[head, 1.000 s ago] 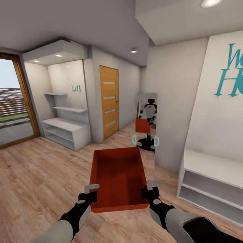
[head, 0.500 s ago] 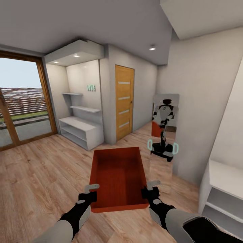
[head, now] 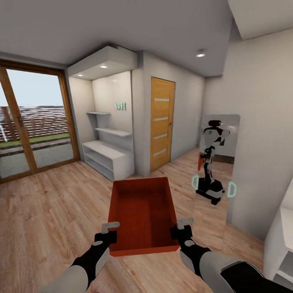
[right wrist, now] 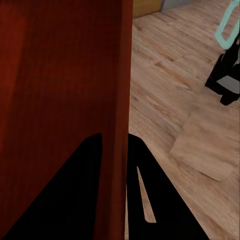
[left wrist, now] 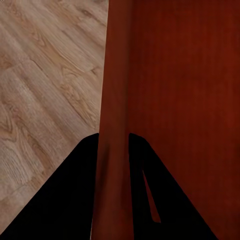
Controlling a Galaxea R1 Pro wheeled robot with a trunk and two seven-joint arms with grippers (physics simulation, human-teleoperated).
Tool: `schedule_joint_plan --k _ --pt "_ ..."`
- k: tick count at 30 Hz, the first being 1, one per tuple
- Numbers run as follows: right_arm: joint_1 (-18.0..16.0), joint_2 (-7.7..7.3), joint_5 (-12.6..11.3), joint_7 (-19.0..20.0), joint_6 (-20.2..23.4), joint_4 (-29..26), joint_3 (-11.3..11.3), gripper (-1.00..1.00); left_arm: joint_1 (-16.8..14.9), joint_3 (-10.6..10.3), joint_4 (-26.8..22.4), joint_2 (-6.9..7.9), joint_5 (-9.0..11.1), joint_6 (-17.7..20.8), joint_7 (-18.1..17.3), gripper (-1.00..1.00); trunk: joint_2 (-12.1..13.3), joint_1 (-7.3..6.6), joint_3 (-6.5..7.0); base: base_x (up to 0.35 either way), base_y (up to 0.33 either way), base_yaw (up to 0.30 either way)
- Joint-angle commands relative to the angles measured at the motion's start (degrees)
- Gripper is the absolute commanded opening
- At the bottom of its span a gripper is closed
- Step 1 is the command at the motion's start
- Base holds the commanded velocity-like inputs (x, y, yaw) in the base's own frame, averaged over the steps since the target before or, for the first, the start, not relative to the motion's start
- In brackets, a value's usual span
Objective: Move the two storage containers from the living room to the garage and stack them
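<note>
Storage container (head: 142,211) carried; left claw (head: 109,231), right claw (head: 182,228) clamped on side walls

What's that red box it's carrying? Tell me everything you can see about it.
The storage container is a red-orange rectangular bin, open on top and empty, with straight walls that look like plastic. It is held level above the wood-plank floor. The left pincer clamps its left wall and the right pincer its right wall, near the end nearest the robot.

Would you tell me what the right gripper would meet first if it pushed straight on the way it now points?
The right gripper is shut on the storage container, its fingers astride the side wall, so that wall already lies along its line. Beyond it, probably the wood floor near the mirror; depth is unclear.
</note>
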Motion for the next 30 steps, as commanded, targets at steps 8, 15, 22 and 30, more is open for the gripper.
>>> schedule_joint_plan --k 8,15,22,30 --pt "-0.1 0.03 -1.6 -0.6 -3.8 -2.1 -3.7 -1.00 0.0 1.1 0.2 5.66 -0.3 -0.1 1.7 -1.00 0.0 0.05 -0.02 0.329 0.000 0.002" --pt "-0.1 0.03 -1.7 -0.6 -3.8 -2.1 -3.7 -1.00 0.0 1.0 0.2 5.67 -0.3 -0.1 1.7 -1.00 0.0 0.05 -0.02 0.329 0.000 0.000" --pt "-0.1 0.03 -2.1 -0.6 -3.8 -2.1 -3.7 -1.00 0.0 1.1 0.2 5.67 -0.3 0.0 1.7 -1.00 0.0 0.05 -0.02 0.329 0.000 0.000" --pt "-0.1 0.03 -2.1 -0.6 -3.8 -2.1 -3.7 -1.00 0.0 1.1 0.2 5.63 -0.3 0.0 1.7 -1.00 0.0 0.05 -0.02 0.329 0.000 0.000"
